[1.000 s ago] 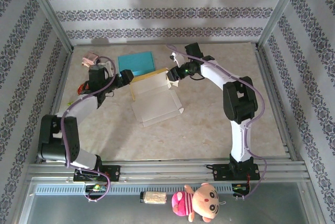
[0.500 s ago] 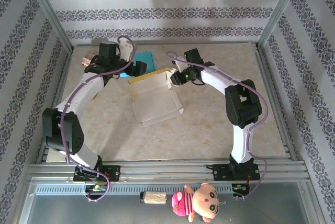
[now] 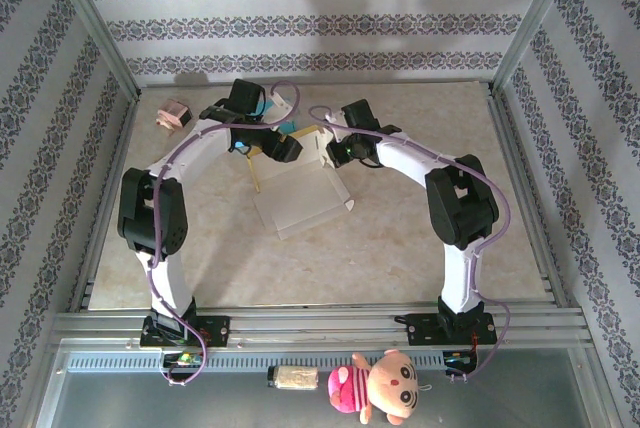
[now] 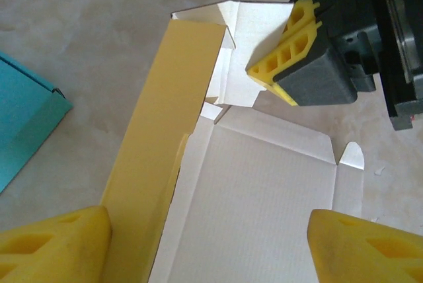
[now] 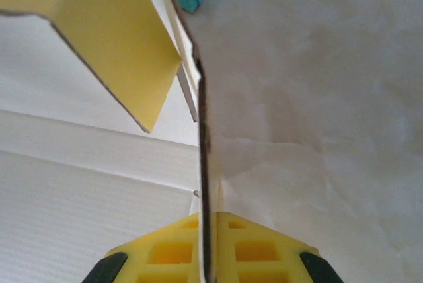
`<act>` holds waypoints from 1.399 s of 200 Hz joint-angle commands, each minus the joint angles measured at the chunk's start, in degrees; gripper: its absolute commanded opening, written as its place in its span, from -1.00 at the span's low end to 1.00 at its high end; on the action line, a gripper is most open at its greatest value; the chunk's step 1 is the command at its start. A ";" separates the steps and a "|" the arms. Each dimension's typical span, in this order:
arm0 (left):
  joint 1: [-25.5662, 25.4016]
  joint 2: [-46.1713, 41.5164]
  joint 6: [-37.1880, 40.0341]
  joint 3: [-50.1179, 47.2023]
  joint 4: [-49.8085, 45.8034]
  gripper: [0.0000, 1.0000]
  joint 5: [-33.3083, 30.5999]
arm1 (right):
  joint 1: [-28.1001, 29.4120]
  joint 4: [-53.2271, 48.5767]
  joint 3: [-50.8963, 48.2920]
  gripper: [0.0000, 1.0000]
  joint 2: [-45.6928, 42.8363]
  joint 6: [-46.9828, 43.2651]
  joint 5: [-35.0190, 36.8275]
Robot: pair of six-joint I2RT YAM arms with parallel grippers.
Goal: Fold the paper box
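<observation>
Flat on the tabletop (image 3: 420, 248), centre of the top view: box (image 3: 300, 198), its yellow wall (image 4: 165, 111) raised, long axis running lower left to upper right in the left wrist view. Right fingers (image 5: 258, 250) pinched shut on the white flap (image 4: 254, 28) (edge-on between them). Left fingers (image 4: 53, 246) wide apart over the box, holding nothing, nearer the wall. Since a second ago: left arm swung in from upper left, right fingers closed.

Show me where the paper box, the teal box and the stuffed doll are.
paper box (image 4: 264, 197): left wrist view, on its white floor panel.
teal box (image 4: 23, 121): left wrist view, on its top face.
stuffed doll (image 3: 388, 389): top external view, on its tan head.
</observation>
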 commanded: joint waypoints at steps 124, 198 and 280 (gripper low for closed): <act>-2.91 0.74 1.13 -3.15 0.55 0.32 -1.97 | 1.10 8.52 -3.78 -0.32 -2.66 12.95 -11.59; -2.94 0.29 0.89 -3.74 1.32 0.32 -2.80 | -5.02 9.95 -3.50 -0.20 0.24 3.69 -32.44; -2.96 -0.12 0.72 -4.06 1.80 0.32 -3.37 | -6.36 31.52 -9.82 0.00 1.82 16.37 -43.00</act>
